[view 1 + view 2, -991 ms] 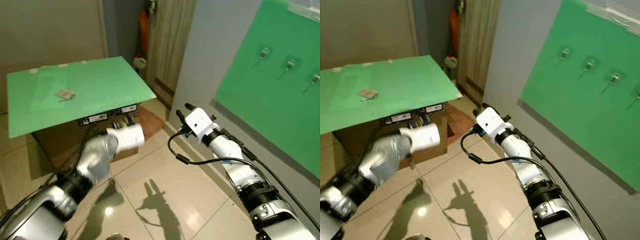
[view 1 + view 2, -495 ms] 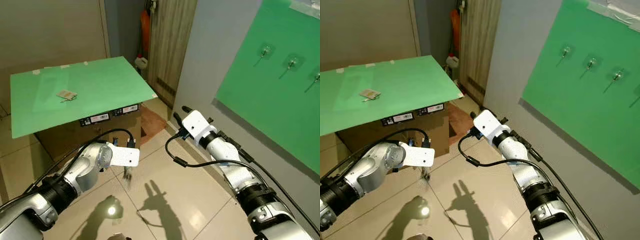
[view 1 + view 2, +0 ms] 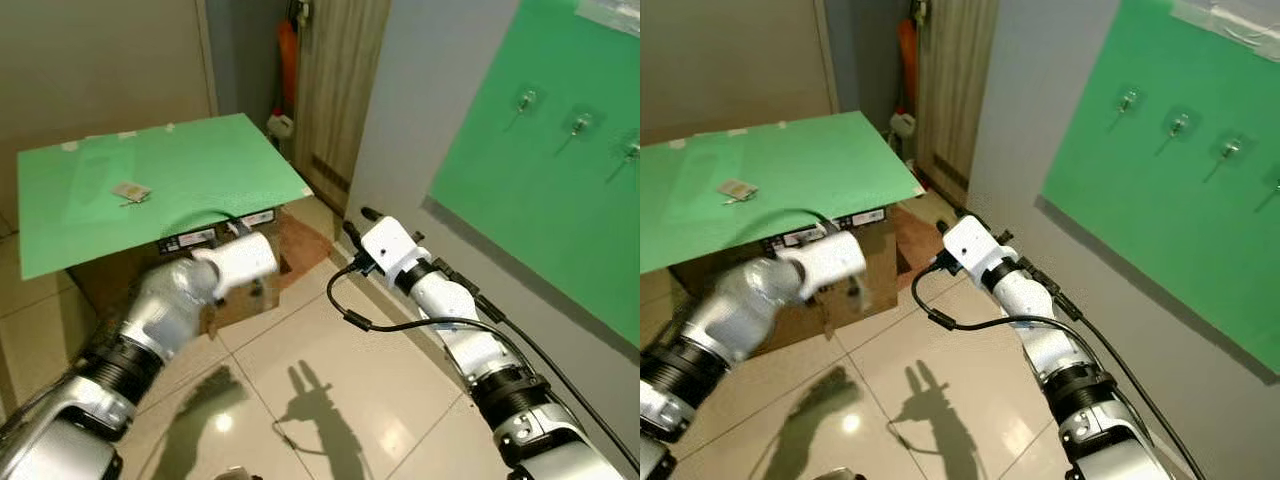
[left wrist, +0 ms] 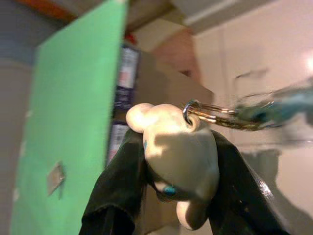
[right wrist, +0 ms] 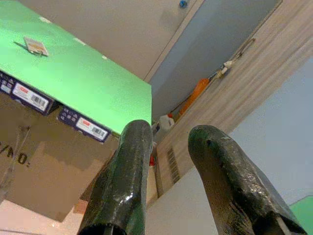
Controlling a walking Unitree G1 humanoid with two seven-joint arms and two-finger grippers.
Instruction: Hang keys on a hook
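The left end effector (image 4: 178, 196) is pinching a pale keychain charm (image 4: 178, 156) with the keys (image 4: 254, 113) dangling blurred from its ring. Since half a second ago this arm is rising slightly at centre-left, beside the green table (image 3: 150, 190), so the keys are likely starting toward the hooks (image 3: 578, 128) at upper right. The right end effector (image 5: 171, 181), spread and empty, is hovering mid-frame. Open floor (image 3: 330, 370) is lying between table edge and green wall board (image 3: 540, 210).

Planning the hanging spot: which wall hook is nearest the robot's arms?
The leftmost hook on the green wall panel; the other hooks sit further right, away from both arms.
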